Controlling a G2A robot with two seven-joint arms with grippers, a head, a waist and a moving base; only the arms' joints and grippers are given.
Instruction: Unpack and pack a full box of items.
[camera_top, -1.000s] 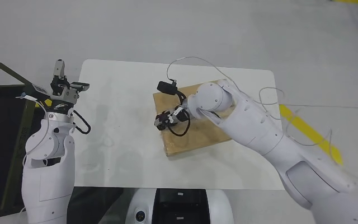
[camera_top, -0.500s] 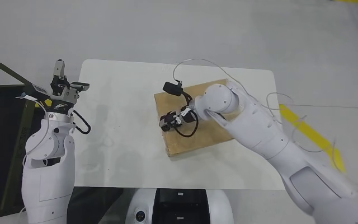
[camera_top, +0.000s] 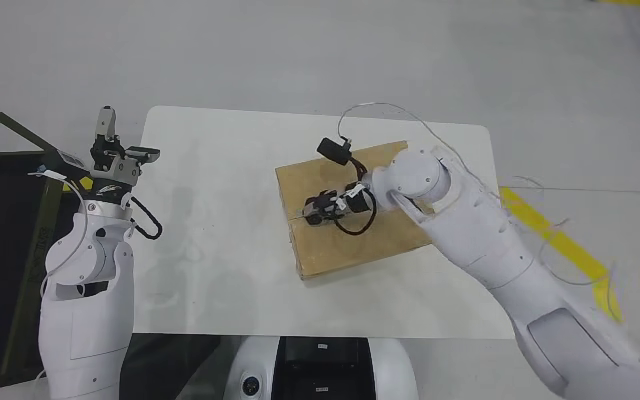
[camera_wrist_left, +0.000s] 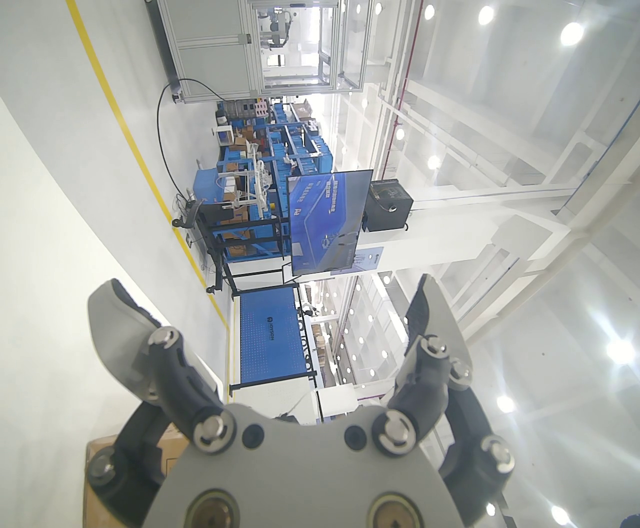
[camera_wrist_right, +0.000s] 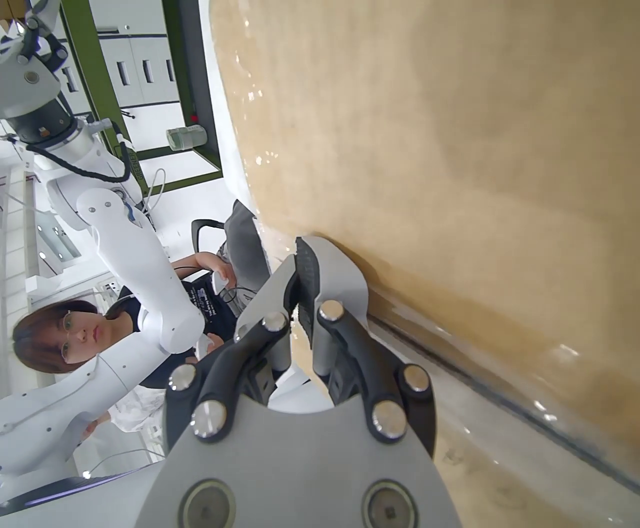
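One white table (camera_top: 220, 260) is lying under the closed cardboard box (camera_top: 340, 250), which is sitting flat on it. Over the box's top, by the taped seam near its left end, the right gripper (camera_wrist_right: 298, 262) is holding its fingers narrow, almost touching. Well apart from the box, the left gripper (camera_wrist_left: 270, 292) is spreading its fingers wide.
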